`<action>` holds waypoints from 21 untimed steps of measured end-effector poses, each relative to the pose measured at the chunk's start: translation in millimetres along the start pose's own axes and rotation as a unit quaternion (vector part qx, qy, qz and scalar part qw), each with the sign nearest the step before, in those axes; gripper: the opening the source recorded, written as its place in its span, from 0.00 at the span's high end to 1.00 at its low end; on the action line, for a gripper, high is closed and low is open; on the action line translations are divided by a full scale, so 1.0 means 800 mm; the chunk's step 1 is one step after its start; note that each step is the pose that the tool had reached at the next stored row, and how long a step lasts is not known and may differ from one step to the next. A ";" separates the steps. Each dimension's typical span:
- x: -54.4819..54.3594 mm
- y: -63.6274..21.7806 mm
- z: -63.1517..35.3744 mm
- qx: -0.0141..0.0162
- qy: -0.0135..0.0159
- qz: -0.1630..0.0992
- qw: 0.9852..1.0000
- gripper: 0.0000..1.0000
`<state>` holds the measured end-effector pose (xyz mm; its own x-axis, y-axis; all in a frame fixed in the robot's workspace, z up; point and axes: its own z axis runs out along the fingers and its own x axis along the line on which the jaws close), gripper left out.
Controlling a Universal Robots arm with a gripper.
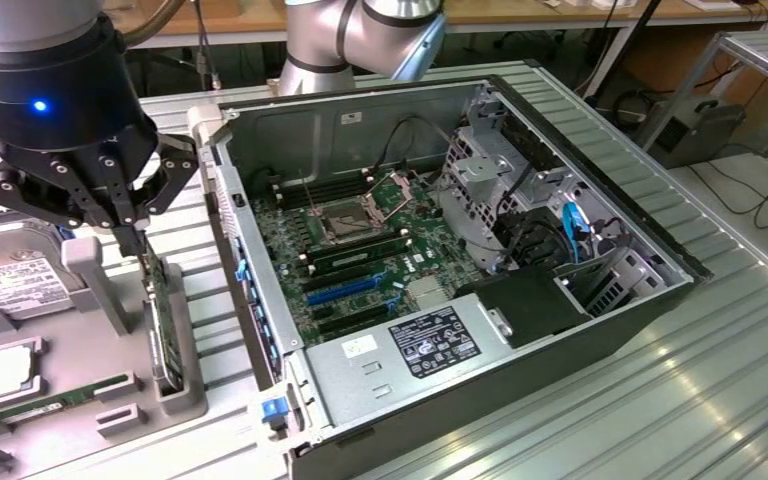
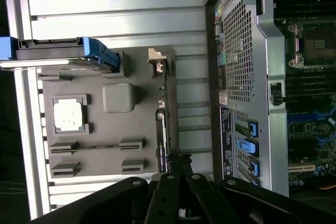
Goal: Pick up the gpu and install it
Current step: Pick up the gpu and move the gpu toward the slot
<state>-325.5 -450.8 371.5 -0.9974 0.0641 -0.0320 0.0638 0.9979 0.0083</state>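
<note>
A grey holder tray [image 1: 181,405] sits at the exterior view's left, on the ribbed metal table [image 1: 651,400]. It holds a silver hard drive [image 1: 11,282] at its far end, a square processor chip [image 1: 4,368] in a pocket nearer the middle, and a long narrow memory stick [image 1: 51,400] standing on its edge toward the near end. The gpu [image 1: 160,330] stands on its edge in a slot along the tray's right side, next to the computer case [image 1: 344,118]. Its long axis runs from near to far and its flat faces point left and right. In the wrist view it is seen edge-on, with a pale bracket piece at the end toward the hard drive. The gripper [image 1: 135,240] is directly over the card, with its fingers drawn together just above the card's upper edge. The card sits in its slot. The open case lies on its side and holds a green motherboard [image 1: 357,262], a drive cage and a silver power supply [image 1: 384,372] at its near end. The power supply carries a black-and-white label [image 1: 427,340], and the hard drive has a white one. The print on both is too small to read.
</note>
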 end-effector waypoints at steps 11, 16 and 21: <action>0.009 -0.001 0.005 0.000 -0.002 -0.008 1.000 0.58; 0.013 -0.006 0.018 -0.001 -0.002 -0.014 1.000 0.58; 0.013 -0.006 0.030 0.000 -0.003 0.012 1.000 0.58</action>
<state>-335.7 -454.7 347.2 -0.9955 0.0874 -0.0371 0.0872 0.9962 0.0086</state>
